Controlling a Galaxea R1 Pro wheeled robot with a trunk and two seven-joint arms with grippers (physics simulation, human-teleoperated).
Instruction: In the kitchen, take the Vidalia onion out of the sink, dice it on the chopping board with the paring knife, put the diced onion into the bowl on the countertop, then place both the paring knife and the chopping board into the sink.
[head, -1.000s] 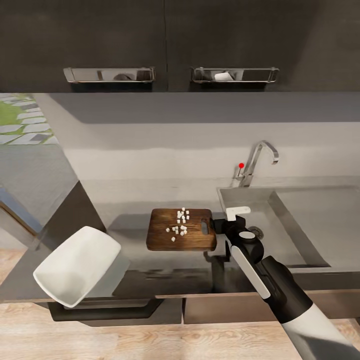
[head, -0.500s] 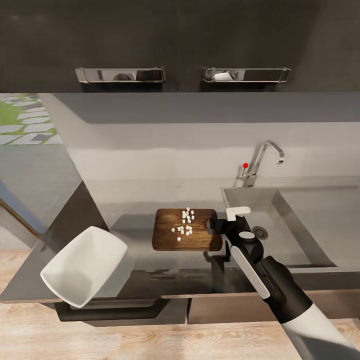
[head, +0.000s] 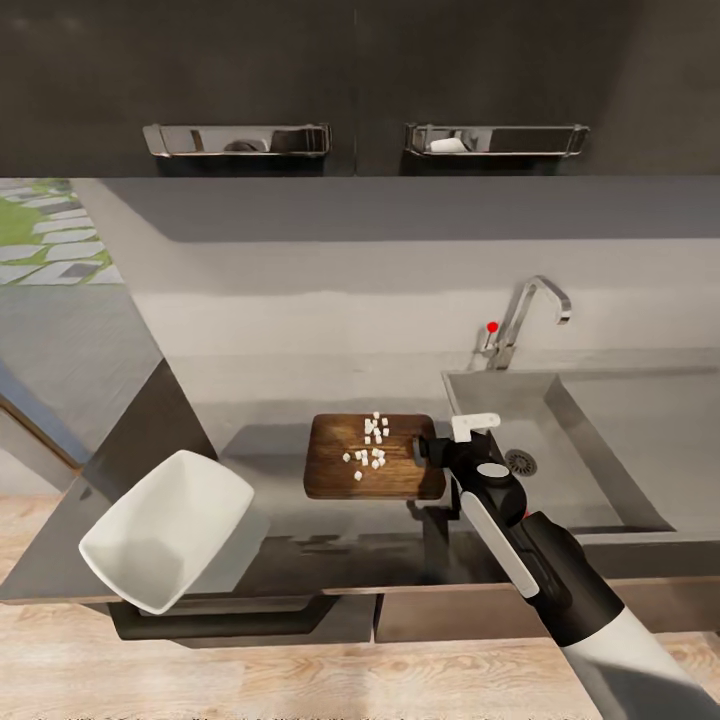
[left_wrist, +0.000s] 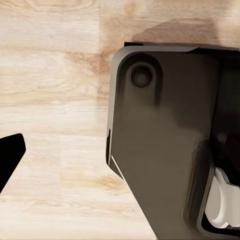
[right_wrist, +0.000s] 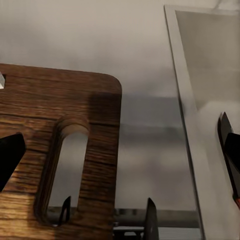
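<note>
Right gripper (head: 432, 452) sits at the handle-slot end of the chopping board (head: 375, 457), just beside the sink (head: 600, 440) edge; in the right wrist view the fingers (right_wrist: 10, 155) stand wide apart, nothing between them, board slot (right_wrist: 65, 170) straight ahead below. Board lies flat on the countertop (head: 270, 440) with diced onion (head: 370, 445) scattered on top, small white cubes, none fallen off as far as visible. Bowl (head: 165, 525) is at the counter's near-left corner, tilted, well apart from the board, looks empty. Left gripper state: cannot tell, the left wrist view gives floor (left_wrist: 50, 100) and dark robot base (left_wrist: 160, 140). Paring knife: a dark blade-like shape at the right wrist view's edge over the sink side may be it, unsure. Progress judgement: dicing done; left are onion into bowl, then board and possibly knife into sink. Next likely needs gripping the board's end.
</note>
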